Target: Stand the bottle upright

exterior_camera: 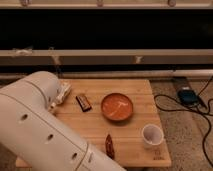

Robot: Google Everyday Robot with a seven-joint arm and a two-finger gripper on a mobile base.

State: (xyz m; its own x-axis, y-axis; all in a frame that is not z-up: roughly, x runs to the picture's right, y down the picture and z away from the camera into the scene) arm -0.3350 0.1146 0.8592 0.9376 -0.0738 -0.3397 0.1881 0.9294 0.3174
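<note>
Lying tilted at the table's (pixel 130 135) left edge, the bottle (pixel 63 93) is pointing up-right; the gripper (pixel 56 102) is touching it, jaws' state unclear.

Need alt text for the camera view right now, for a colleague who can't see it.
The gripper sits at the wooden table's left edge, its white arm filling the lower left. Also on it: an orange bowl, white cup, two dark snack bars.
</note>
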